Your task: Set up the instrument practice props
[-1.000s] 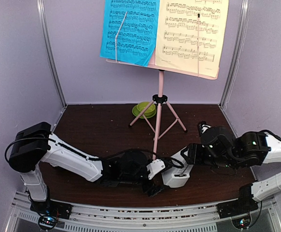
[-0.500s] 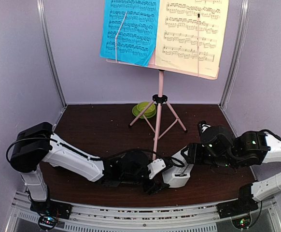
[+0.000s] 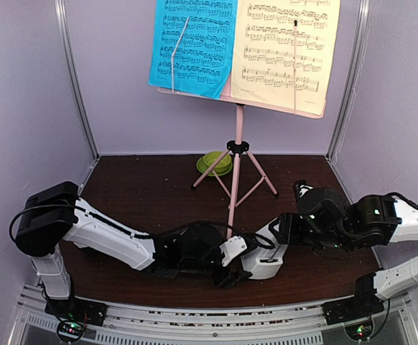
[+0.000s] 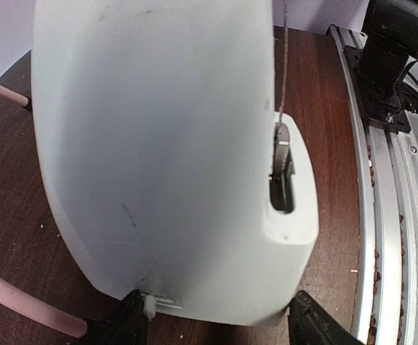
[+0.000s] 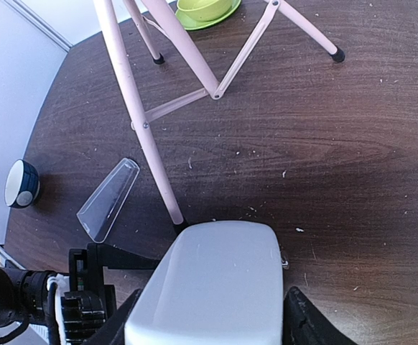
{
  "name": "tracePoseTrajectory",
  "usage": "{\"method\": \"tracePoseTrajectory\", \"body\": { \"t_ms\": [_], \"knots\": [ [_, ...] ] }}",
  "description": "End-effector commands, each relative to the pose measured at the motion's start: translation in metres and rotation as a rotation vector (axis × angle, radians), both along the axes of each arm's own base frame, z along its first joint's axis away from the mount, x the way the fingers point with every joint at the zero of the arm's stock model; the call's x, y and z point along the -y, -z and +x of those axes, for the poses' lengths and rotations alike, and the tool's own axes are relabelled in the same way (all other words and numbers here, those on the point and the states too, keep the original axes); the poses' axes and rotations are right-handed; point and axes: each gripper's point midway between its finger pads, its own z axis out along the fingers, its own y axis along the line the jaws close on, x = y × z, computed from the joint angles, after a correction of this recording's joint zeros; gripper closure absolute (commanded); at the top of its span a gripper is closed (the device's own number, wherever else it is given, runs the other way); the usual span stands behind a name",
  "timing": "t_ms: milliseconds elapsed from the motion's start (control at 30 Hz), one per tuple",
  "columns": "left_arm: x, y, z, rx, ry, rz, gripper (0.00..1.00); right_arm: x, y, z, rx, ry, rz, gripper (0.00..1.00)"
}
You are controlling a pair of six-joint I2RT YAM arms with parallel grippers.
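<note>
The pink music stand stands mid-table with a blue sheet and a pale-yellow sheet on its desk. The white metronome sits near the front edge, between both grippers. My right gripper is shut on it, one finger on each side of its body. From the left, my left gripper has its fingertips against the two near corners of the metronome. The clear cover lies loose on the table beside a stand leg.
A green cup and saucer sit behind the stand's legs. A small white-and-dark bowl rests near the left wall. The metal rail runs along the table's front edge.
The left gripper's jaws have narrowed onto the metronome. Both arms and the metronome have hardly moved.
</note>
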Motion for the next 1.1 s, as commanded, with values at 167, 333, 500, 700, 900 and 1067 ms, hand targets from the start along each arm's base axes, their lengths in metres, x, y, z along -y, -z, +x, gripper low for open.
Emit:
{"method": "tracePoseTrajectory", "body": {
  "t_ms": [167, 333, 500, 700, 900, 1067],
  "knots": [
    [0.004, -0.011, 0.007, 0.015, -0.032, -0.044, 0.20, -0.014, -0.033, 0.013, 0.062, 0.041, 0.107, 1.00],
    [-0.022, -0.041, 0.019, 0.076, -0.105, -0.123, 0.07, -0.012, -0.022, 0.017, 0.050, 0.068, 0.003, 1.00],
    [-0.041, -0.068, 0.027, 0.137, -0.151, -0.153, 0.02, -0.022, -0.011, 0.024, 0.059, 0.088, -0.092, 0.81],
    [-0.041, -0.091, 0.032, 0.148, -0.173, -0.180, 0.02, -0.037, 0.000, 0.027, 0.033, 0.098, -0.164, 0.40],
    [-0.039, -0.103, 0.030, 0.120, -0.172, -0.203, 0.02, -0.054, 0.001, 0.020, 0.004, 0.054, -0.088, 0.13],
    [-0.037, -0.125, 0.032, 0.096, -0.188, -0.201, 0.02, -0.045, -0.025, 0.014, 0.028, 0.035, 0.024, 0.00]
  ]
}}
